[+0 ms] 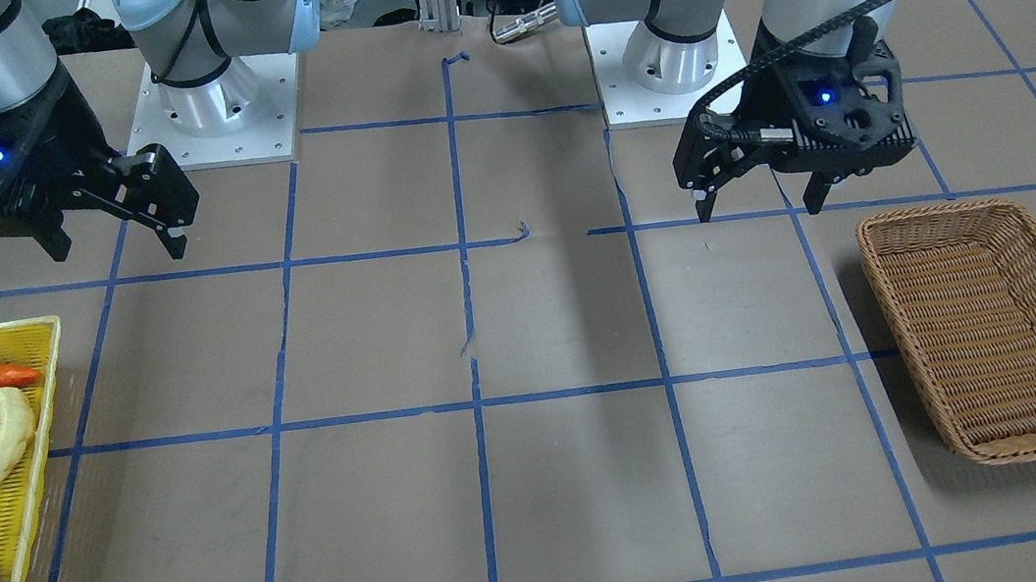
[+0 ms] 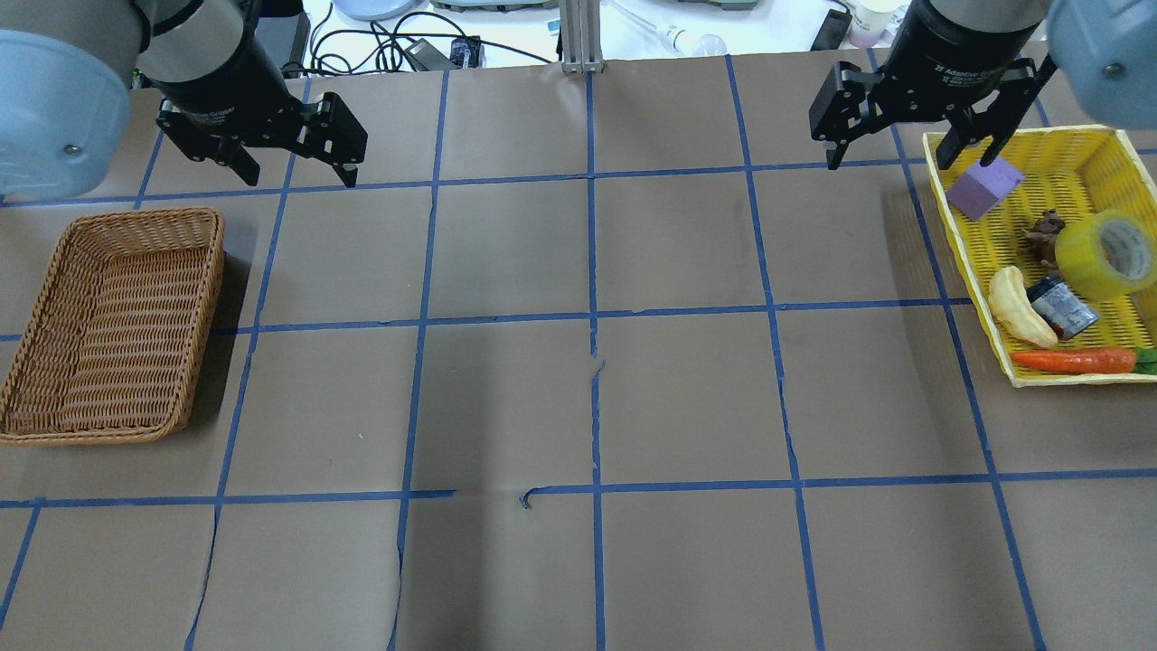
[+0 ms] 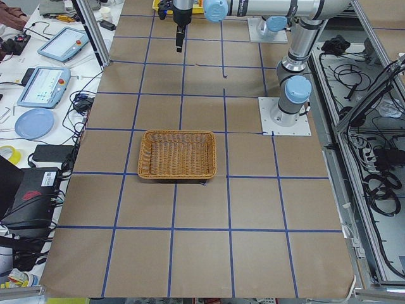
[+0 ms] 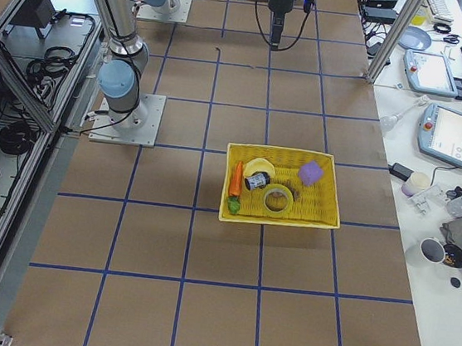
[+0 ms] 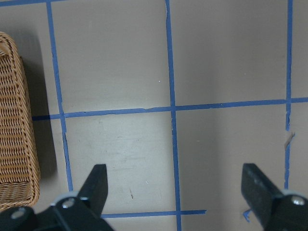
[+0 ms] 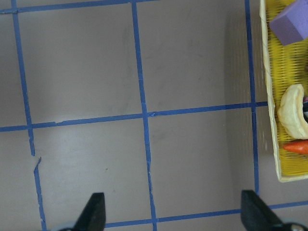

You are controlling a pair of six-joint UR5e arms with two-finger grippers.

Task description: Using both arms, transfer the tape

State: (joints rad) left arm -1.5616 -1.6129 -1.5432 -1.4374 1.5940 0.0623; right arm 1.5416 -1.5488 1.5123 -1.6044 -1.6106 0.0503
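Tape (image 2: 1105, 255) is what we must fetch first. It lies in the yellow tray (image 2: 1067, 134) at the right edge of the overhead view, just beside a small dark can (image 2: 1065, 307) and near a pale banana toy (image 2: 1017, 307). The right pincer (image 2: 904, 154) hangs at the upper right of that view, over bare worktop by the tray's near corner, beside a purple block (image 2: 983, 190), with its fingers spread wide and nothing between them. The left pincer (image 2: 298, 172) hangs at the upper left, also spread and empty, above the worktop (image 2: 578, 398) near the wicker basket (image 2: 108, 334). We judge the step in hand to be the right arm's reach for the roll. To do it well, we would carry the pincer over the tray, past the block, and come down with one finger inside the ring and one outside, so the wall of the roll is pinched. We would keep clear of the can, and grip on the side away from the middle of the worktop. That leaves the other side of the ring free for the left pincer at the hand-over.
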